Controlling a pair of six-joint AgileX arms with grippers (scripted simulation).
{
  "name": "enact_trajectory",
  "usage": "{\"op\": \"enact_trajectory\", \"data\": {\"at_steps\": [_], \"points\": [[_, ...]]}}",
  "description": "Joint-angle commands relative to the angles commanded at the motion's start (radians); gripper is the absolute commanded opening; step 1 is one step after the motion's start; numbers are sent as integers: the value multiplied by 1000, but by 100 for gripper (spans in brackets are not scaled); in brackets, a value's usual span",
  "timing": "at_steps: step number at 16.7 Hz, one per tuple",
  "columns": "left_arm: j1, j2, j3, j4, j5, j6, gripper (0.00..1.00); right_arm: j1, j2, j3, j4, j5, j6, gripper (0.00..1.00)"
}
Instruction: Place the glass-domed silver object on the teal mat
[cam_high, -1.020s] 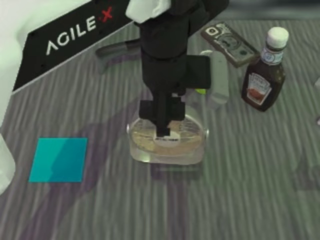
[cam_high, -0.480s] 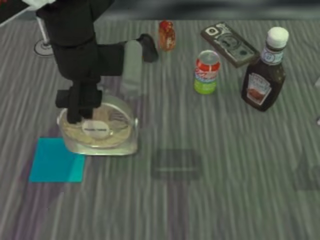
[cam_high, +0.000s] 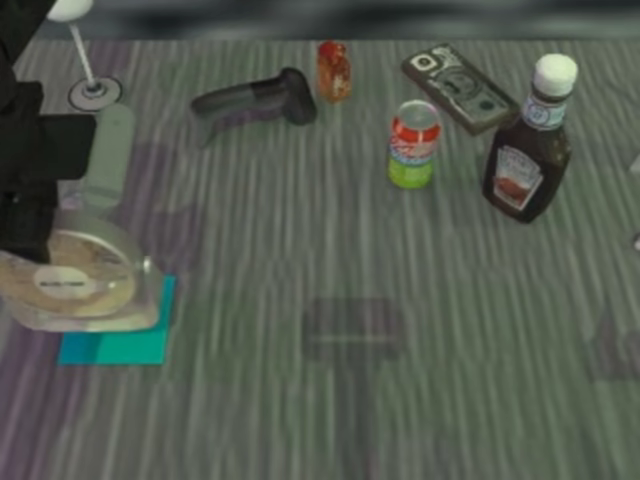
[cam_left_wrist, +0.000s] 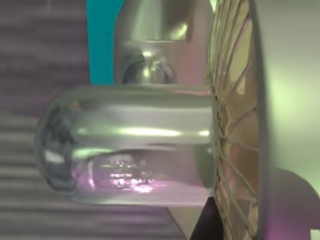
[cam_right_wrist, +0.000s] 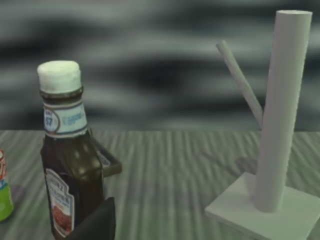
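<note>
Our left gripper (cam_high: 30, 235) sits at the table's far left edge, about 9 o'clock in the top view, fingers clamped on the glass-domed silver object (cam_high: 75, 285). That object hangs tilted over the teal mat (cam_high: 125, 335), covering the mat's upper-left part; we cannot tell if it touches. In the left wrist view the silver casing (cam_left_wrist: 135, 142) fills the shot, with a teal strip (cam_left_wrist: 100, 42) behind it. Our right arm is parked off to the right, its fingers unclear. At 12 to 2 o'clock: scanner (cam_high: 255, 100), soda can (cam_high: 413, 143), ketchup bottle (cam_high: 527, 140), flat stack of banknotes.
</note>
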Motion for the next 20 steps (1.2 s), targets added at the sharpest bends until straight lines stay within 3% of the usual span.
{"op": "enact_trajectory", "data": {"at_steps": [14,20], "points": [[1,20,-116,135,0,1,0,0,0,0,0,0,0,100],[1,20,-116,135,0,1,45,0,0,0,0,0,0,100]]}}
